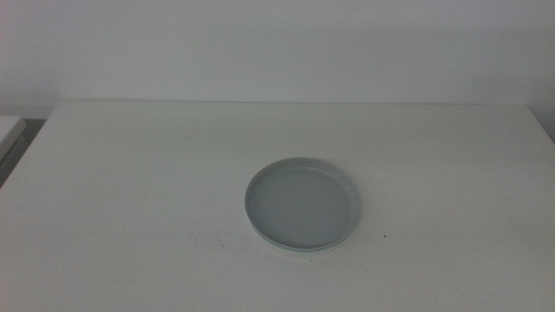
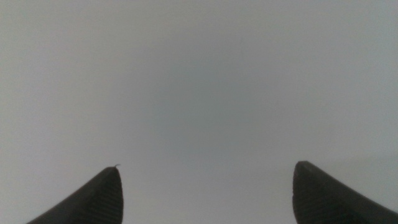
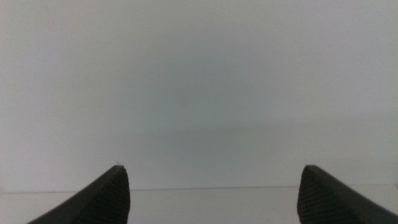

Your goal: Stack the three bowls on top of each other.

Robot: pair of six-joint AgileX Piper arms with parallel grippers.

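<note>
1. My left tool (image 2: pixel 205 196) has its jaws spread wide with nothing between them; its wrist view shows only blank pale surface beyond.
2. My right tool (image 3: pixel 214 196) is likewise spread and empty, facing plain pale surface. Neither tool shows in the middle view, so both arms wait outside it.
3. The bowls (image 1: pixel 304 205) sit on the counter (image 1: pixel 130 173) as one round pile, a little right of the counter's centre and toward its near edge. The top dish looks light grey; a thin pale rim peeks out beneath it on the near side. I cannot count the layers.
4. The pile is round, so no long axis matters. Lying right of the counter's centre, it seems closer to the right arm's side.
5. I judge the stacking done or nearly so.
</note>
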